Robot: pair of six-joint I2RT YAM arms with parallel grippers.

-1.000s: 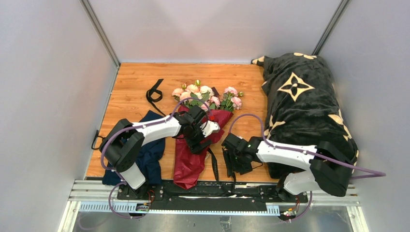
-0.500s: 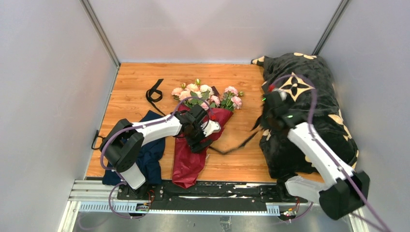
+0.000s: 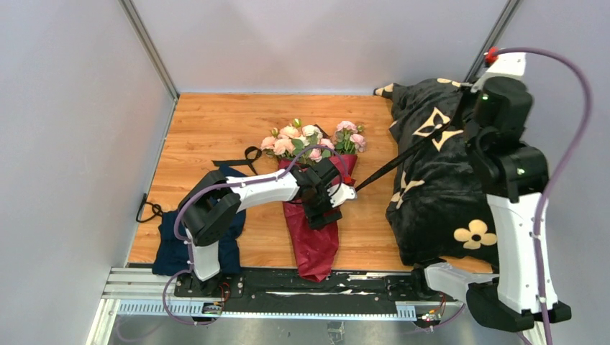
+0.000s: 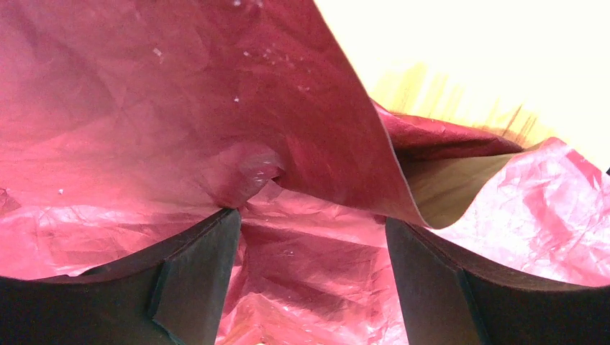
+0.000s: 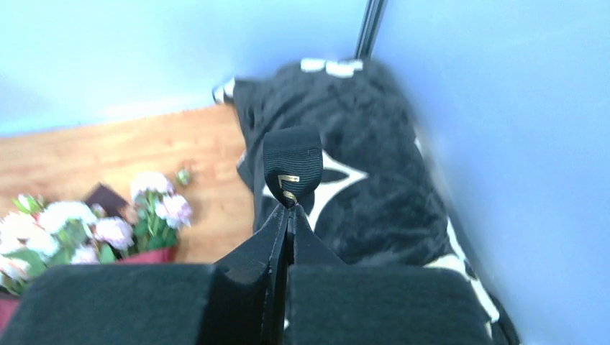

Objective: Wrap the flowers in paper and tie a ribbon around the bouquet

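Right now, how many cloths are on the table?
2: navy cloth at the near left; black blanket along the right side. The blanket could hide more.

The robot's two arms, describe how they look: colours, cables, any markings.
The left arm and right arm match: white shells, chunky black joints, a looping purple cable on each. The right one shows a red cap and a green light. The left claw and right claw each have two flat black fingers.
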